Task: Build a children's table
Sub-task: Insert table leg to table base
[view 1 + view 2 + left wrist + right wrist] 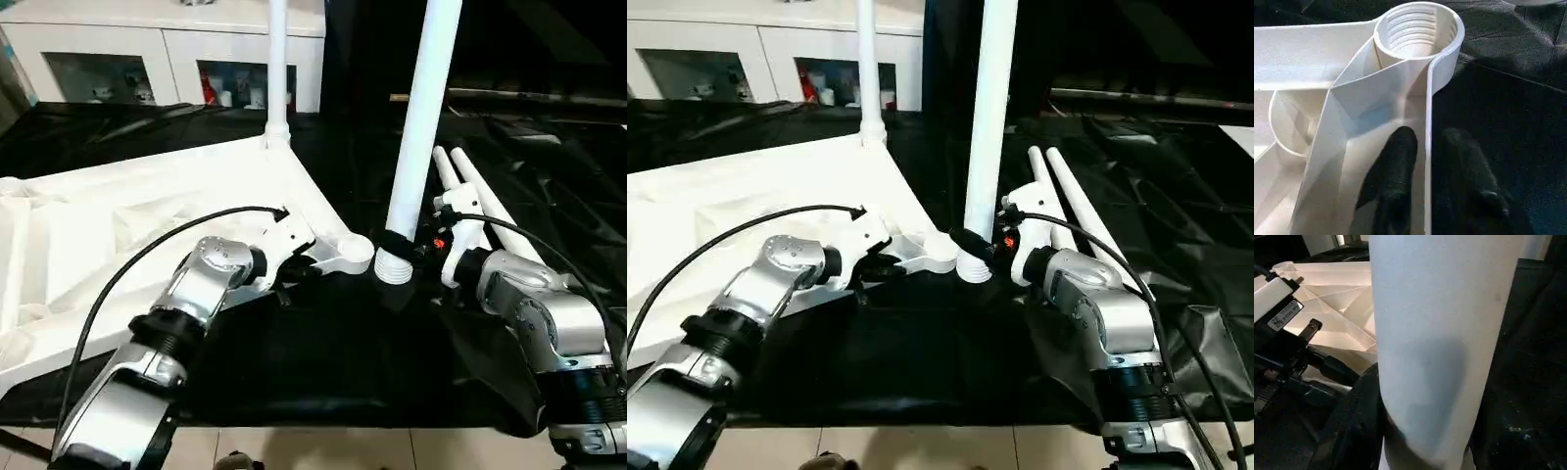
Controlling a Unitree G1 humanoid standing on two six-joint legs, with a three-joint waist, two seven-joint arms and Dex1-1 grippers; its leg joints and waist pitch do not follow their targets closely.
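Both head views look forward and down over the tabletop (pixel 147 211), sharing its corner socket (pixel 1418 29), which the left wrist view faces closely.

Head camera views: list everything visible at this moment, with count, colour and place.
table top: one, white, ribbed underside up on the left of the work table.
corner socket: one, white, threaded, empty, at the top's near right corner.
fitted leg: one, white, upright in the far corner.
held leg: one, white, upright beside the empty socket.
loose legs: two, white, lying side by side on the right.
work table: one, black covered.
cabinet: one, white, glass doors, behind.
left gripper: black fingers astride the top's side wall.
right gripper: black fingers around the held leg's lower end.
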